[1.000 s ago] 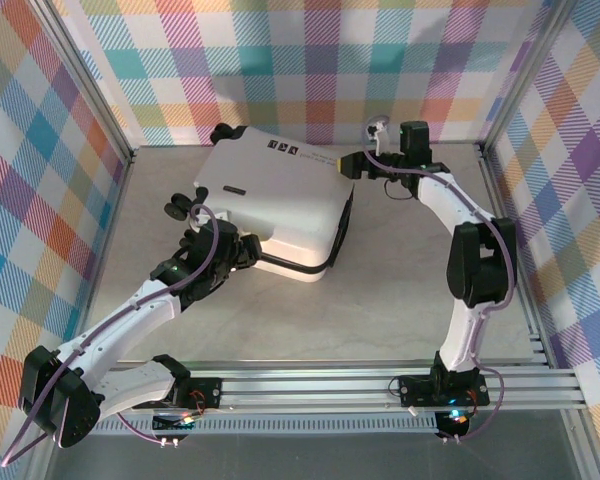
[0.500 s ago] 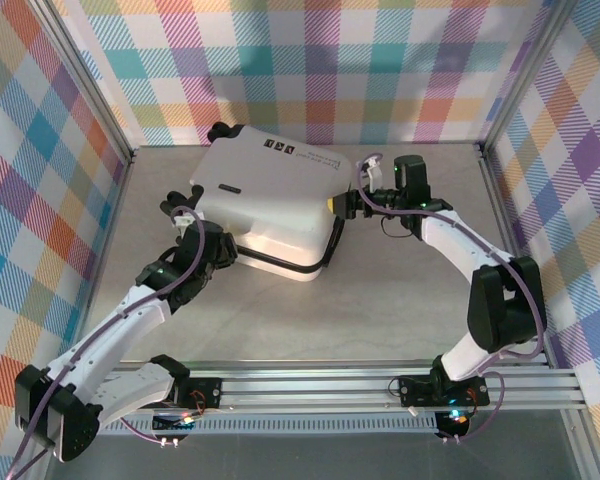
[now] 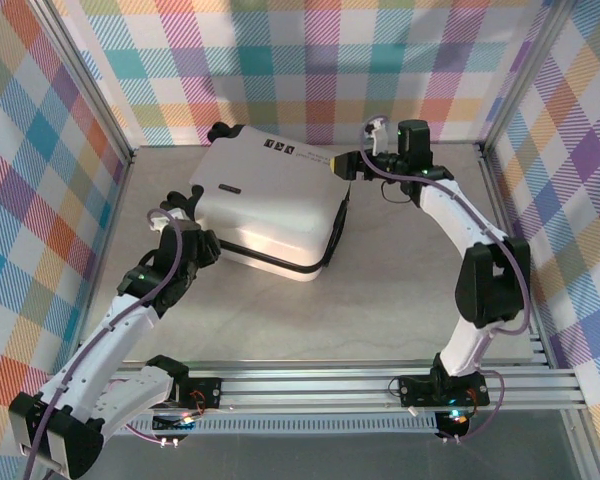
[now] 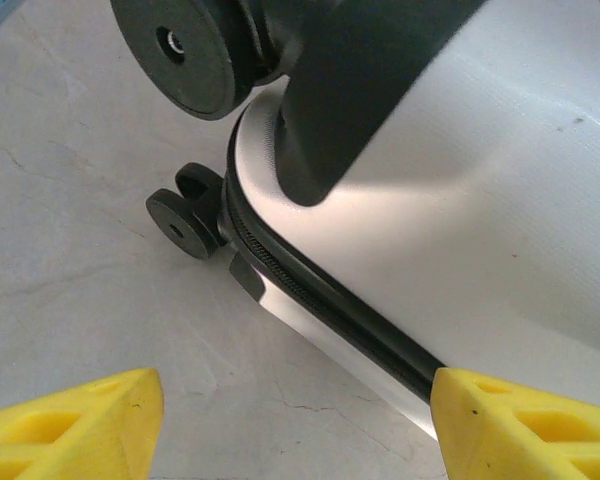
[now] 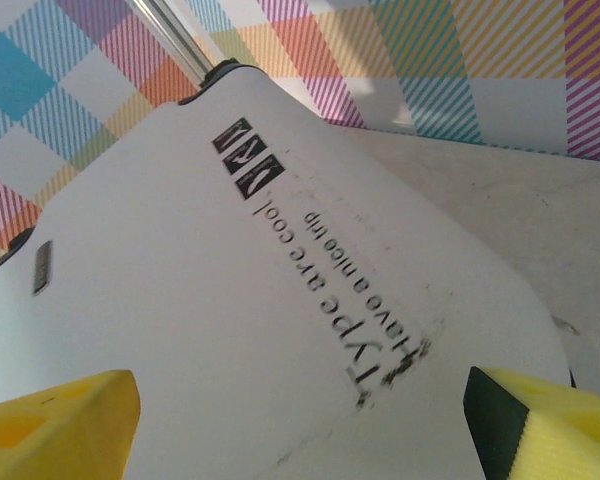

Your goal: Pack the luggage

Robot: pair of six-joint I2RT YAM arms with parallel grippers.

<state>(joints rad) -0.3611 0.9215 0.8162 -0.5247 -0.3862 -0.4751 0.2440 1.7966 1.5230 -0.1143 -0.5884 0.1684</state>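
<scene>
The luggage [image 3: 270, 200] is a white hard-shell suitcase lying flat and closed at the back middle of the table, black wheels [image 3: 185, 198] on its left end. My left gripper [image 3: 206, 245] is open just off its near-left corner. In the left wrist view the left gripper [image 4: 300, 430] has bare table between its yellow fingertips [image 4: 75, 425], the black zipper seam [image 4: 320, 300] running ahead and the right tip at the shell's edge. My right gripper [image 3: 340, 163] is open at the far-right corner. The right gripper [image 5: 300, 430] hovers over the printed lid [image 5: 280, 280].
Plaid walls [image 3: 310, 60] enclose the table on three sides, with metal frame posts at the corners. The aluminium rail [image 3: 360, 385] with both arm bases runs along the near edge. Bare tabletop [image 3: 380, 290] lies in front and to the right of the suitcase.
My left gripper has drawn back left, off the suitcase's near edge. My right gripper dipped along the suitcase's right side, then returned to the far-right corner and opened a little wider.
</scene>
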